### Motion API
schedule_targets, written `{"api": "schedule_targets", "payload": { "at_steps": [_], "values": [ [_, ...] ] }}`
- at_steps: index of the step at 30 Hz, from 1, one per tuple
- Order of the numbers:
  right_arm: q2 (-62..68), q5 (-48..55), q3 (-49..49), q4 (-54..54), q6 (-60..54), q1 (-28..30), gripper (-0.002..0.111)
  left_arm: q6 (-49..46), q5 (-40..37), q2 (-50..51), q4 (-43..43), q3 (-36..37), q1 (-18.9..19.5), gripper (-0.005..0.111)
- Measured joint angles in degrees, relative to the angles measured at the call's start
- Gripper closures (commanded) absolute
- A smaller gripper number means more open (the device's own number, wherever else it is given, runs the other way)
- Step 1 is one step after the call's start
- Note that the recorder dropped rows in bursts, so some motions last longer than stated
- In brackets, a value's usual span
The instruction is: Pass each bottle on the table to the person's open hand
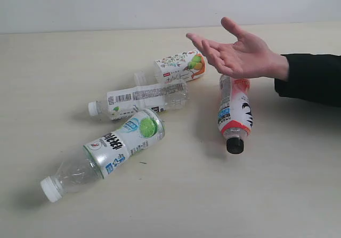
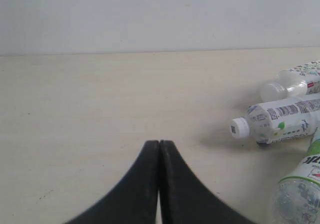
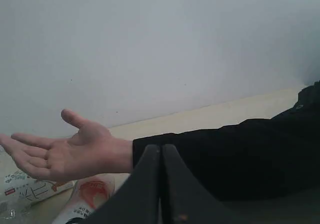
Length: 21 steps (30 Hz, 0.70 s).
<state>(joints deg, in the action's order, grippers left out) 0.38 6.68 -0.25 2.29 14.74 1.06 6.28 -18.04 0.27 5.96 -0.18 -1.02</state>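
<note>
Several bottles lie on their sides on the table (image 1: 277,195). The lime-label bottle (image 1: 114,147) is nearest, white cap at lower left. Behind it lie the barcode-label bottle (image 1: 141,98) and the fruit-label bottle (image 1: 178,66). The red-white bottle with black cap (image 1: 234,113) lies under the person's open hand (image 1: 234,54), which hovers palm up, black sleeve (image 1: 311,78) to the right. Neither gripper shows in the exterior view. My left gripper (image 2: 159,144) is shut and empty, left of the barcode bottle (image 2: 280,119). My right gripper (image 3: 160,148) is shut and empty, in front of the sleeve (image 3: 240,159), beside the hand (image 3: 65,154).
A pale wall (image 1: 106,3) runs behind the table's far edge. The sleeved forearm crosses the right side of the table above the surface.
</note>
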Motion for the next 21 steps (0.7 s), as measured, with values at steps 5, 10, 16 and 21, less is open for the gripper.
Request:
{"api": "schedule_targets", "payload": {
  "at_steps": [5,10,16,21],
  "values": [
    [0.0,-4.2,0.0,0.3,0.0,0.0,0.108,0.0,0.0,0.0,0.0,0.0,0.0,0.104],
    [0.0,-11.3,0.0,-2.9,3.6,0.0,0.108,0.0,0.0,0.0,0.0,0.0,0.0,0.104],
    [0.0,-22.6,0.0,-8.6,7.4,0.0,0.108,0.0,0.0,0.0,0.0,0.0,0.0,0.104],
    [0.0,-26.2,0.0,-15.0,11.0,0.0,0.108,0.0,0.0,0.0,0.0,0.0,0.0,0.104]
  ]
}}
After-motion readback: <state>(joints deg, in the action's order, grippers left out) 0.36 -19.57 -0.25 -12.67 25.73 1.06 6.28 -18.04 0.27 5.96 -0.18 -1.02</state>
